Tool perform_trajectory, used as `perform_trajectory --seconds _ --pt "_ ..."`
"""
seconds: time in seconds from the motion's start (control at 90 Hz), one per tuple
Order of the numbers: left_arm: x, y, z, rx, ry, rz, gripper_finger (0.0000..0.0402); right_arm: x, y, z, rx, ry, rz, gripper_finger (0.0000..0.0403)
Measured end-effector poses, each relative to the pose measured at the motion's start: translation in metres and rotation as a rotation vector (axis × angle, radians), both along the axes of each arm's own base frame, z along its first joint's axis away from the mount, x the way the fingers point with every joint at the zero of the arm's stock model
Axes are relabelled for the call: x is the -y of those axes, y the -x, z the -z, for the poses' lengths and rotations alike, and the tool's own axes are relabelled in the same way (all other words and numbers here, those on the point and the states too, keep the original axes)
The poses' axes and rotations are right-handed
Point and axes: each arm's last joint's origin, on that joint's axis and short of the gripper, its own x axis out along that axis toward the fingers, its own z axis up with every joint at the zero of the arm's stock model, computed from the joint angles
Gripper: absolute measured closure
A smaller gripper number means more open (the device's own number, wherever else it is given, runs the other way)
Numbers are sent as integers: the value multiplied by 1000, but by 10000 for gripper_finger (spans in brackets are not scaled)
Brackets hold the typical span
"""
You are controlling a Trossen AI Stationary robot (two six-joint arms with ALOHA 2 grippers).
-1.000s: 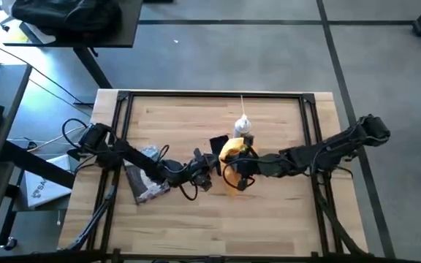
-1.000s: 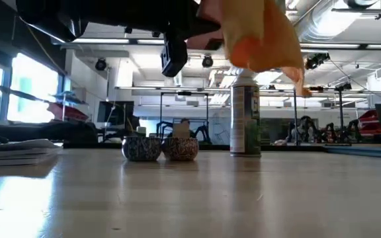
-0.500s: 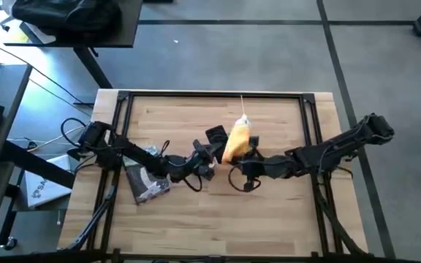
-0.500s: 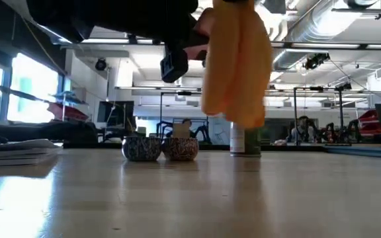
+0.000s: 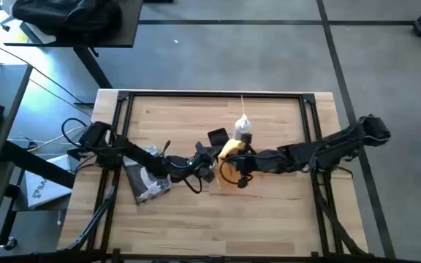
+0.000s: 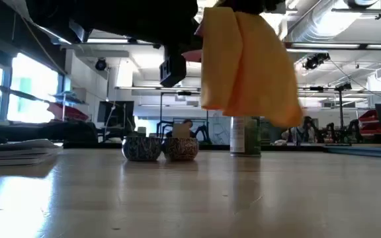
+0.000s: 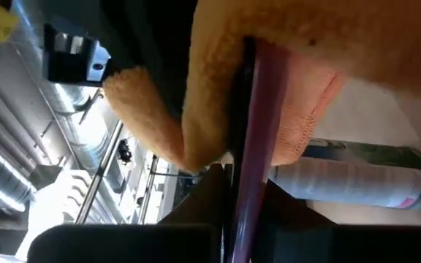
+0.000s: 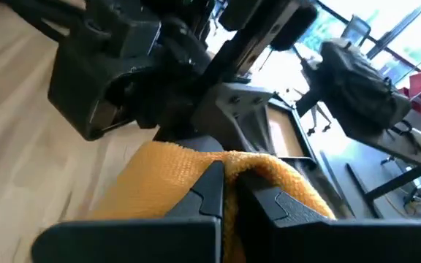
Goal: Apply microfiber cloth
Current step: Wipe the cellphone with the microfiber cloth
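Right gripper [image 8: 229,191] jaws clamped on microfiber cloth [image 6: 243,66], cloth hanging above table [image 6: 190,198]

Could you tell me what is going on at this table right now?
Both arms meet over the middle of the table. The right tool is shut on the microfiber cloth, which hangs in the air clear of the tabletop. The left tool sits right beside it, gripping a flat, thin pinkish object pressed against the cloth. Behind them stand a spray can and two small round tins; a grey-and-white packet lies under the left arm.
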Motion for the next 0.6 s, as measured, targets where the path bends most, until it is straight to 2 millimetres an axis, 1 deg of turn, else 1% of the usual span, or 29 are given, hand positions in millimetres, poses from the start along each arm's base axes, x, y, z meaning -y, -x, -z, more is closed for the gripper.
perform_trajectory --seconds 0.133,0.267,0.344,0.411,0.489,0.533,0.6 --pt "0 0 1 -4 -4 6 394 -2 -5 5 -2 -27 -32 403" --pt "0 0 0 5 0 19 394 -5 -8 4 27 -117 -106 403" --pt "0 0 -1 0 -13 -3 394 -8 -7 4 22 -159 -121 403" --pt "1 1 -1 -10 -28 -25 394 -12 -3 4 -4 -178 -143 403" --pt "3 2 -5 13 -21 -67 394 -19 7 4 -56 -175 -191 403" --pt "4 3 -7 24 -15 -89 394 -23 14 -1 -65 -170 -210 403" --pt "5 4 -7 17 -9 -112 394 -25 28 -13 -53 -166 -201 403"
